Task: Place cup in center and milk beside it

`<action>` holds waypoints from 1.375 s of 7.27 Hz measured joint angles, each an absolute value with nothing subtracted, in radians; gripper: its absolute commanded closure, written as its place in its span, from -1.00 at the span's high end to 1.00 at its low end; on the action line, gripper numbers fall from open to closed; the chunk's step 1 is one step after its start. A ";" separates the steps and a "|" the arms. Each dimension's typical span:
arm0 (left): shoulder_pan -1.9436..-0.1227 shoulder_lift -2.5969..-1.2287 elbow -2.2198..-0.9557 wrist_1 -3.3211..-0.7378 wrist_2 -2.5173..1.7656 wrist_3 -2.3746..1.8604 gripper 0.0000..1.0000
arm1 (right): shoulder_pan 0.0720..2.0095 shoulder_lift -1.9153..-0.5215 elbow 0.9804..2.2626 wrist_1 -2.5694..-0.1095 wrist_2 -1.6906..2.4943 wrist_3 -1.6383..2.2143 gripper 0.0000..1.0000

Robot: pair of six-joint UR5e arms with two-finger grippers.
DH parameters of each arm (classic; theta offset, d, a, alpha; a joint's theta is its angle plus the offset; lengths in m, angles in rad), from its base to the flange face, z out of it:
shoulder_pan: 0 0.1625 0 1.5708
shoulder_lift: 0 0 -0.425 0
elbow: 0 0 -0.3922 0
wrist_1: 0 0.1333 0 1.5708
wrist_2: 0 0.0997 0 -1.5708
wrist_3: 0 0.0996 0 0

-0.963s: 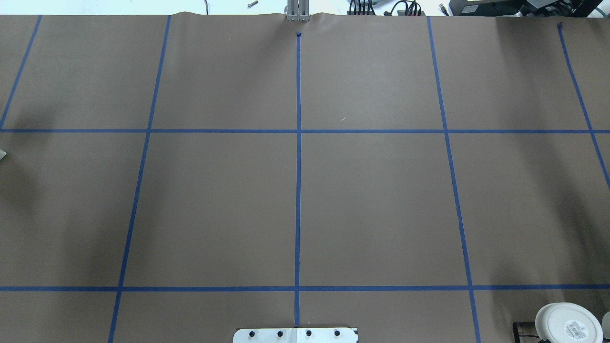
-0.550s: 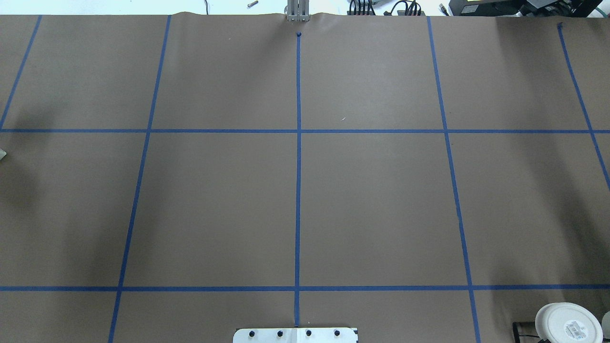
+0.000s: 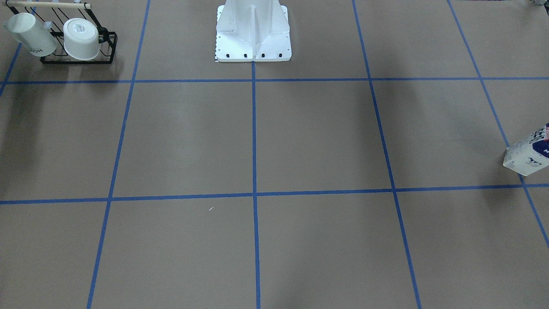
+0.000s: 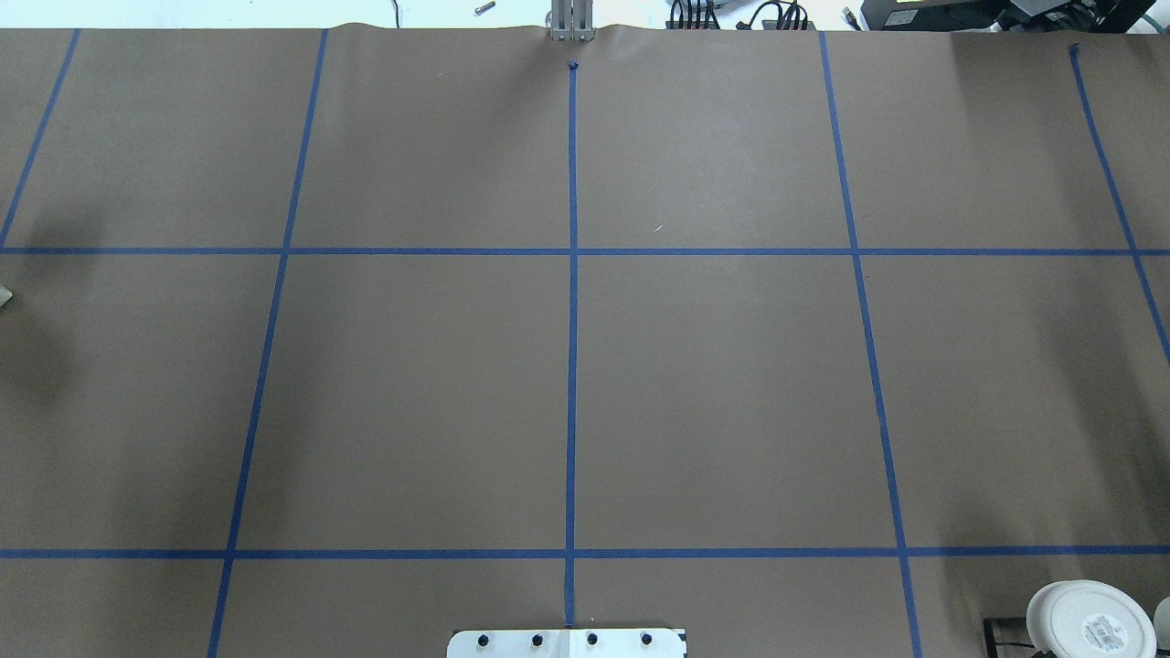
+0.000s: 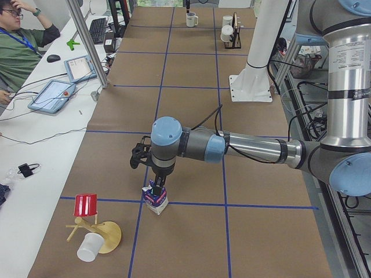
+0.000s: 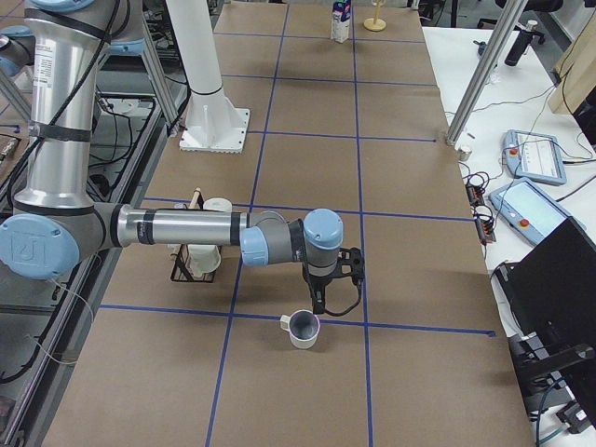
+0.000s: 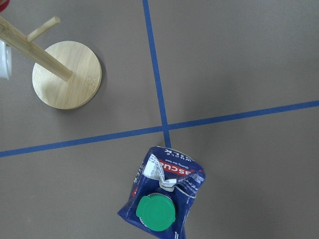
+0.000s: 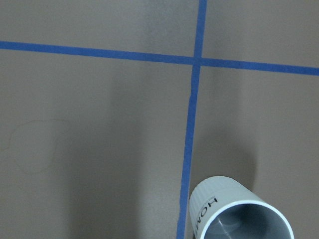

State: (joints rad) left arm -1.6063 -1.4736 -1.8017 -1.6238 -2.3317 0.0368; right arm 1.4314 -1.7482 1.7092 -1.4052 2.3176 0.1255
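The milk stands upright at the table's left end, near a tape crossing; the left wrist view looks down on its green cap, and it shows at the front view's right edge. My left gripper hangs just over its top; I cannot tell whether it is open or shut. The cup stands upright at the right end, beside a tape line, and shows in the right wrist view. My right gripper hangs just above and behind it; I cannot tell its state. The center is bare paper.
A black wire rack with two other white cups stands near the cup, by the robot's right side. A wooden mug tree with a red and a white cup stands beside the milk. The white robot base is at the near middle edge. An operator sits beyond the far edge.
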 measured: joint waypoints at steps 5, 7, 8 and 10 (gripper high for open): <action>-1.609 -1.468 -1.807 -1.626 -2.332 0.037 0.98 | 1.348 -1.775 1.652 -1.372 2.251 0.144 -0.90; -1.608 -1.468 -1.807 -1.626 -2.332 0.037 0.98 | 1.336 -1.772 1.640 -1.367 2.226 0.140 -1.00; -1.608 -1.468 -1.807 -1.626 -2.332 0.037 0.98 | 1.335 -1.768 1.638 -1.367 2.214 0.139 -1.00; -1.608 -1.468 -1.806 -1.626 -2.332 0.037 0.98 | 1.335 -1.748 1.643 -1.367 2.206 0.140 -1.00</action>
